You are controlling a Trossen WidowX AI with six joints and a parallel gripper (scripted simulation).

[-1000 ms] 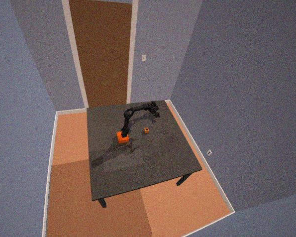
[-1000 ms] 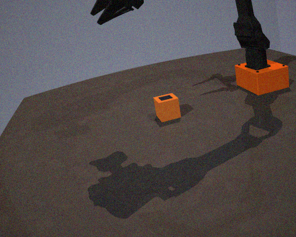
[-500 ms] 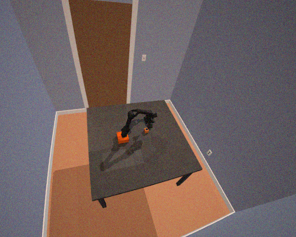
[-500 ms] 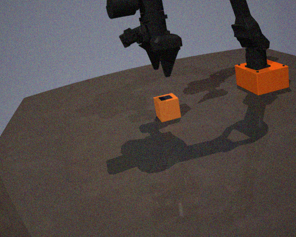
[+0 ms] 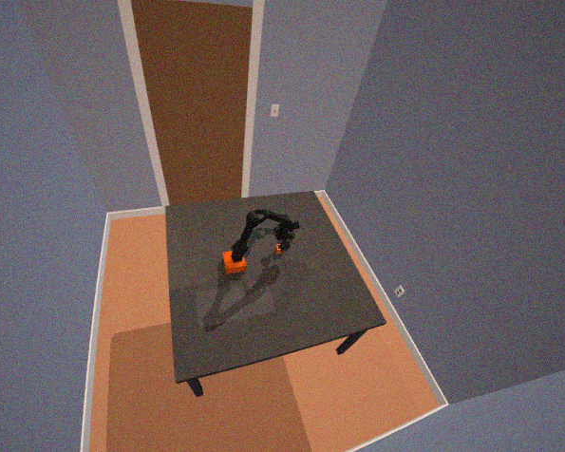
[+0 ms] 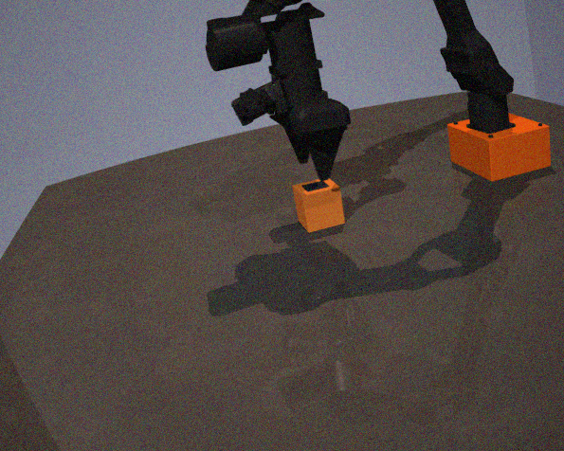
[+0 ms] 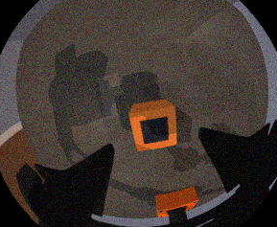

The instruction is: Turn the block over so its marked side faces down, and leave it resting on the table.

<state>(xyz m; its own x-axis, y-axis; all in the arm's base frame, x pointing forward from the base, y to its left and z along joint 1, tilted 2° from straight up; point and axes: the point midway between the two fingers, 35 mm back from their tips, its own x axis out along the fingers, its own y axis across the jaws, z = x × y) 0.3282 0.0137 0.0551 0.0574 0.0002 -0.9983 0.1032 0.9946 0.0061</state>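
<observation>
The orange block point(image 5: 278, 249) point(image 6: 320, 210) point(image 7: 153, 108) stands upright on the dark table point(image 5: 321, 301) point(image 6: 126, 339) point(image 7: 202, 56). Its marked side, a dark square with an orange border, faces up. My gripper point(image 6: 314, 170) point(image 7: 157, 141) is open and empty, pointing down just above the block. In the exterior view one fingertip overlaps the block's top rear edge, and the other is a little higher to the left. In the wrist view the block lies between and beyond the two fingers. Whether a fingertip touches it is not clear.
The arm's orange base point(image 5: 234, 265) point(image 6: 471, 153) point(image 7: 176, 196) stands on the table, left of the block in the top view and behind it to the right in the exterior view. The arm arches over from the base. Its shadows fall around the block.
</observation>
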